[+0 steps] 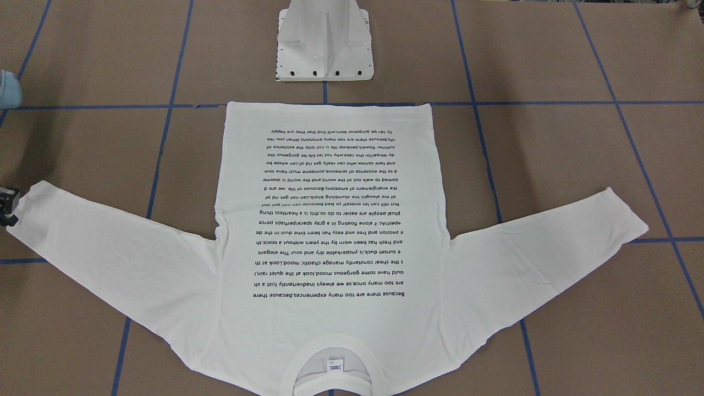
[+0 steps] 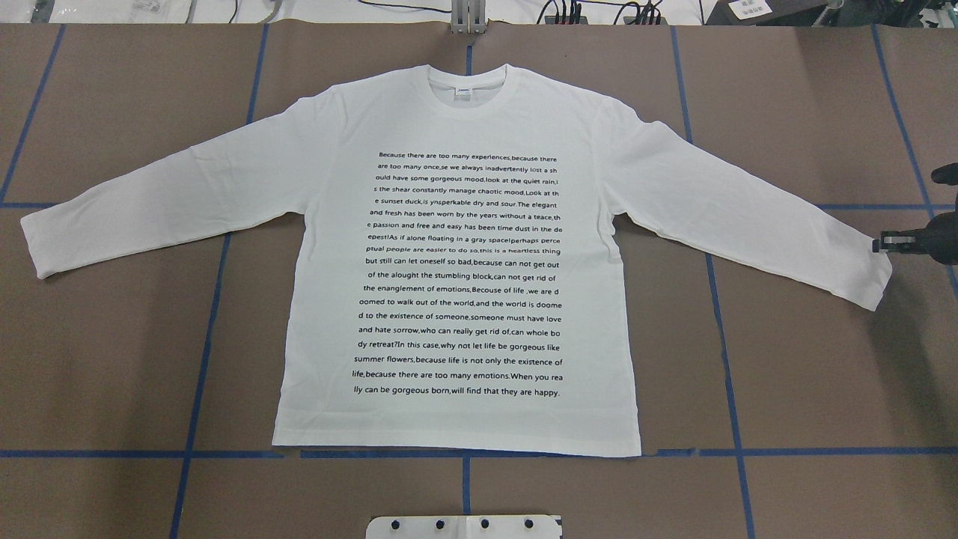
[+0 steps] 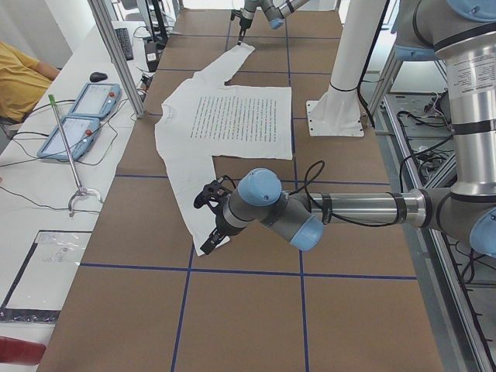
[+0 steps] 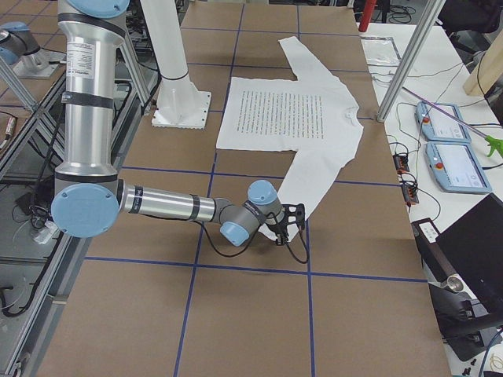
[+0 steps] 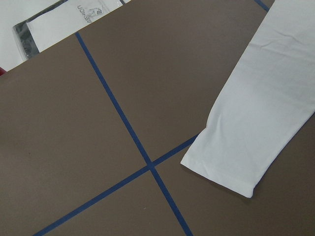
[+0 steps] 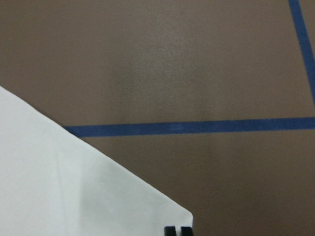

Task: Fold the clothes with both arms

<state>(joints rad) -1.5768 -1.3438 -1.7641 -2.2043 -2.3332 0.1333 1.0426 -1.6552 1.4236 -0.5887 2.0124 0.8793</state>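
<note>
The white long-sleeved T-shirt [image 2: 456, 262] lies flat on the table, text side up, with both sleeves spread and the collar [image 2: 468, 93] on the far side. My right gripper [image 2: 882, 244] sits at the right sleeve's cuff corner. In the right wrist view its fingertips [image 6: 171, 230] are closing on the cuff [image 6: 74, 187] corner, with cloth between them. It also shows in the front-facing view [image 1: 11, 208]. My left gripper [image 3: 211, 236] hovers by the left cuff [image 5: 231, 162]. It shows only in the exterior left view, so I cannot tell its state.
The white pedestal base [image 1: 324, 49] stands on the robot's side of the shirt hem. Blue tape lines [image 2: 202, 359] grid the brown table. Two teach pendants [image 3: 77, 116] and cables lie on the bench beyond the collar side.
</note>
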